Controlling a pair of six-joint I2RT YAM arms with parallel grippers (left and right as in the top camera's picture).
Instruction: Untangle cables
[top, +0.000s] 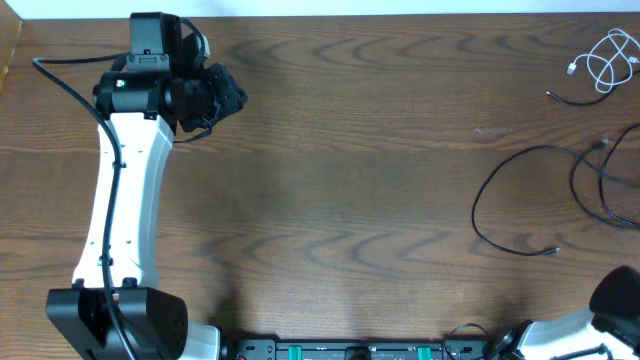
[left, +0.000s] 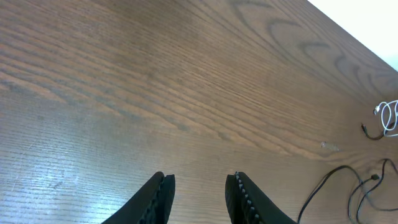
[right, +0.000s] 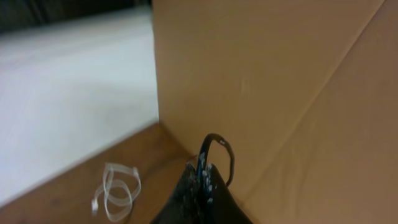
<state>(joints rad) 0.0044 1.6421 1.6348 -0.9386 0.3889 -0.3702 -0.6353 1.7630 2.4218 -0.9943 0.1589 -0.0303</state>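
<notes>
Work surface: a dark brown wooden table (top: 350, 150) with strong wavy grain, laminate-like and matte. A soft pale sheen lies across it in the left wrist view, the light even and diffuse with no hard shadows. A white strip (top: 400, 7) runs beyond the far edge. In the right wrist view a tan cardboard panel (right: 261, 74) stands upright on the table's right side, one diagonal crease across it. To its left is a blurred white surface (right: 68, 93), with a dark band (right: 62, 12) above it.

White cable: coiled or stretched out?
Coiled. The white cable lies in a few bunched, overlapping loops; the right wrist view shows the same looped bundle.
</notes>
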